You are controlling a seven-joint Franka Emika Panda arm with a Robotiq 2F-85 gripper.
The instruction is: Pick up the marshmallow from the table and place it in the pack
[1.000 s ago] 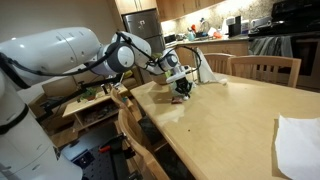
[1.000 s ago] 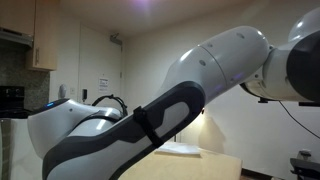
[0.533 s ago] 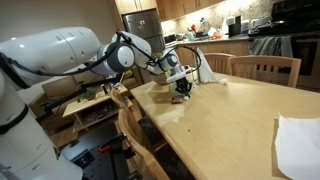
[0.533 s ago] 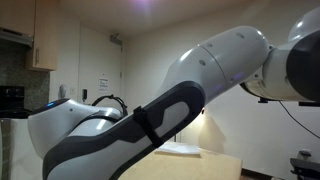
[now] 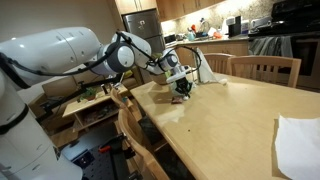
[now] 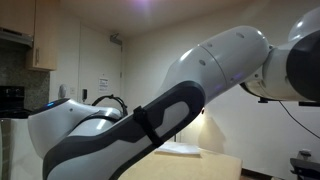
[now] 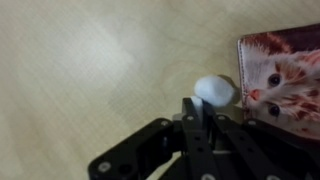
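Observation:
The marshmallow (image 7: 215, 90) is a small white ball on the pale wooden table (image 7: 90, 60). It sits just left of the pack (image 7: 285, 75), a bag printed with a cat's face. My gripper (image 7: 196, 104) has its two black fingers drawn close together, and they pinch the near edge of the marshmallow. In an exterior view the gripper (image 5: 181, 88) is down at the table's far corner, beside the pack (image 5: 208, 68). The marshmallow is too small to make out there.
A white cloth (image 5: 298, 142) lies at the table's near right edge. Wooden chairs stand at the far side (image 5: 266, 67) and at the near left (image 5: 133, 128). A low coffee table stands left of the table. My own arm (image 6: 180, 100) fills another exterior view.

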